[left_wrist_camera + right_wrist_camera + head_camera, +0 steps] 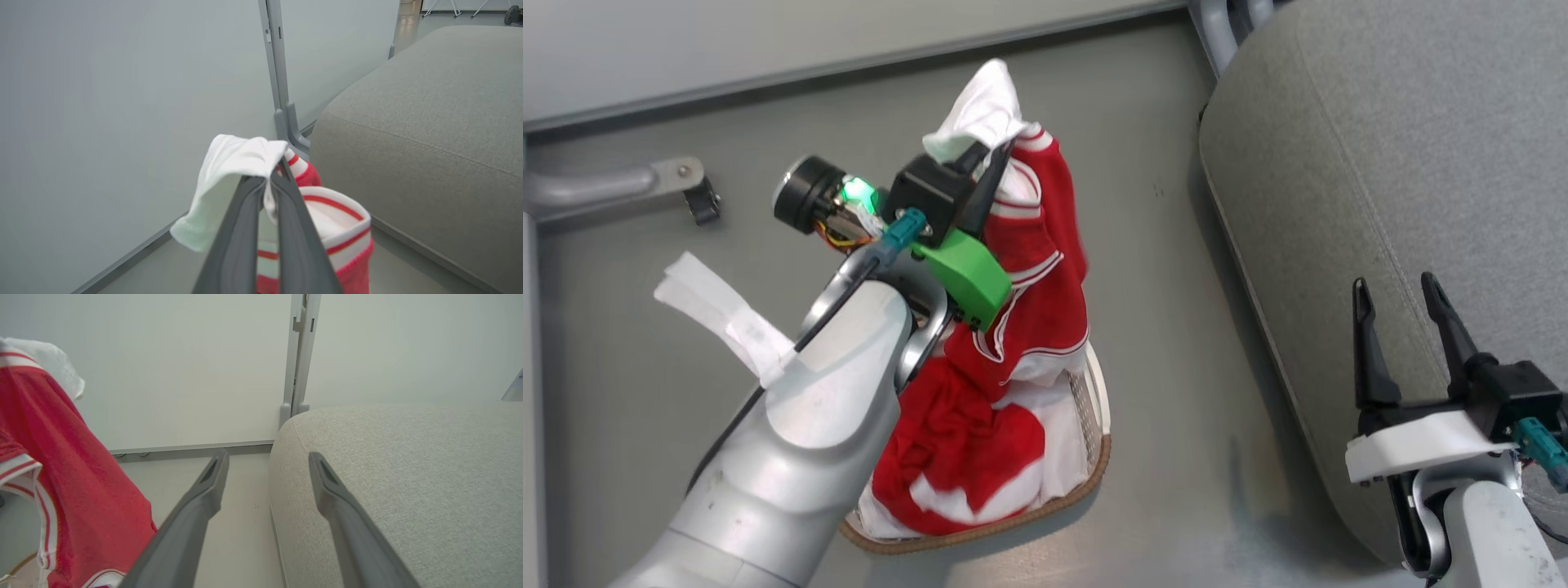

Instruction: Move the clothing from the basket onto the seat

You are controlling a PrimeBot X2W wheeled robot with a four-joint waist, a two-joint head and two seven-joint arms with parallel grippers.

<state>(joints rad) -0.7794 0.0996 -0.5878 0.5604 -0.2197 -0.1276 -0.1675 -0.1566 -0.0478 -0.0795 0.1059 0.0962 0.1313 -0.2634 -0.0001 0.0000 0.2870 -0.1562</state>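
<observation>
The left gripper [987, 159] was pinched tight on a white fold [233, 163] at the top of 1 red garment [1045, 261]. That garment hung from the fingers above the basket [1094, 465], with its lower part trailing down into it. The other red garment [947, 441] lay crumpled inside the basket, half under the arm. The right gripper [1395, 286] stood wide with nothing between its 2 fingers, poised over the near edge of the grey seat [1380, 147], which sat near the basket across a strip of floor [1176, 367]. The clothing looked light, limp and a little stretchy, so it would likely drape and swing rather than keep any shape. A hanging tail could snag on the basket rim or drag the second piece along. The hold was on a thin edge of fabric, which might slip if tugged. A bunched handful, or the thicker striped trim, seemed a surer place to grip, and the piece probably needed lifting well clear before it crossed to the seat.
</observation>
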